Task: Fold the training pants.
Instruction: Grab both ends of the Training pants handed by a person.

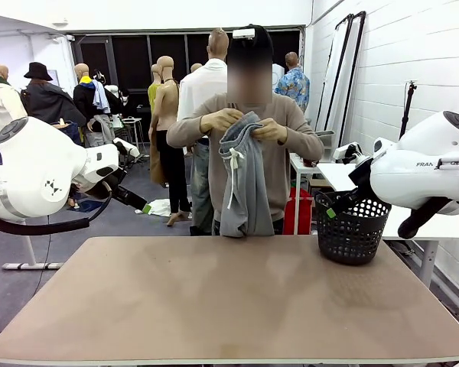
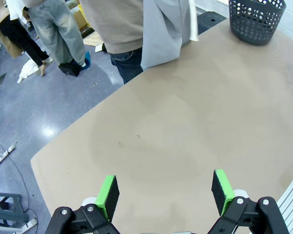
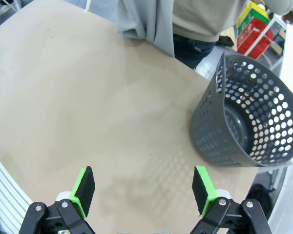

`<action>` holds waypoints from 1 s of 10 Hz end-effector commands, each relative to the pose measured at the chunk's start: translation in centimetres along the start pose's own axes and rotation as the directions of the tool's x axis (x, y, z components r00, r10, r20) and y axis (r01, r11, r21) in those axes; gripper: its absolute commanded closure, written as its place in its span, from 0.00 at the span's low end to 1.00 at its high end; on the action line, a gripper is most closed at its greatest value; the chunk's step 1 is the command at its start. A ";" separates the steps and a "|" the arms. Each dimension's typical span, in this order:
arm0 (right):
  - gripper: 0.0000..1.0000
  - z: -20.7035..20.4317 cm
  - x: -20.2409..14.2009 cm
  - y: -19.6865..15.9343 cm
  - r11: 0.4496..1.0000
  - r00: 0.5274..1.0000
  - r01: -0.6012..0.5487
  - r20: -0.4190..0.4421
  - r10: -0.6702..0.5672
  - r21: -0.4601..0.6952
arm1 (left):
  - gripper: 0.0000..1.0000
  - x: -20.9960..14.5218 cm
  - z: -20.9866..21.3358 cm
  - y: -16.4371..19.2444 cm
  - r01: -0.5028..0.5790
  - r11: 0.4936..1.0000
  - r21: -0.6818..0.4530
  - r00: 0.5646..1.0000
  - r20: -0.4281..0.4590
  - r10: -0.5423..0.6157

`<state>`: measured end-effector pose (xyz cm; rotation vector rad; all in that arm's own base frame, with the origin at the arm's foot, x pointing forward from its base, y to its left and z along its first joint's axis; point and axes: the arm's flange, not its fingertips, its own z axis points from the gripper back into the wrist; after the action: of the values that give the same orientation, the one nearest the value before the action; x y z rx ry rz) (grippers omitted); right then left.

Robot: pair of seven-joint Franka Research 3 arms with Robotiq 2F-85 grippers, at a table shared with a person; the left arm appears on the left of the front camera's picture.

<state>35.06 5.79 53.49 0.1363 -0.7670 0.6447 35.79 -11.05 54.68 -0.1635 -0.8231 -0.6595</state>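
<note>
Grey jersey pants [image 1: 243, 183] are held bunched at the waistband in the person's hands [image 1: 220, 120], above the far edge of the table [image 1: 214, 306]. The legs hang down to just above that edge, and no part is laid on the top. A white drawstring [image 1: 232, 172] dangles at the front. The cloth is judged light, soft and limp, so it will sag and crease but is not fragile. Once it is spread flat, hold is best taken at the waistband corners or the leg hems, where seams give thickness. A black basket [image 1: 352, 229] stands near the far right corner. The left gripper [image 2: 164, 175] and right gripper [image 3: 142, 170] are held clear of the top, jaws wide and empty.
</note>
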 end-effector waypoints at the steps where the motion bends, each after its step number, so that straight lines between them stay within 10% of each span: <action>1: 0.00 0.0 0.0 0.0 1.000 1.000 -0.001 0.000 0.001 0.006 | 0.00 0.0 0.0 0.0 -0.001 1.000 -0.005 1.000 0.003 0.001; 10: 0.00 0.0 0.0 0.0 1.000 1.000 -0.001 0.000 0.001 0.006 | 0.00 0.0 0.0 0.0 -0.001 1.000 -0.005 1.000 0.003 0.001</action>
<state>35.06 5.79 53.49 0.1363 -0.7670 0.6447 35.79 -11.05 54.68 -0.1635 -0.8230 -0.6596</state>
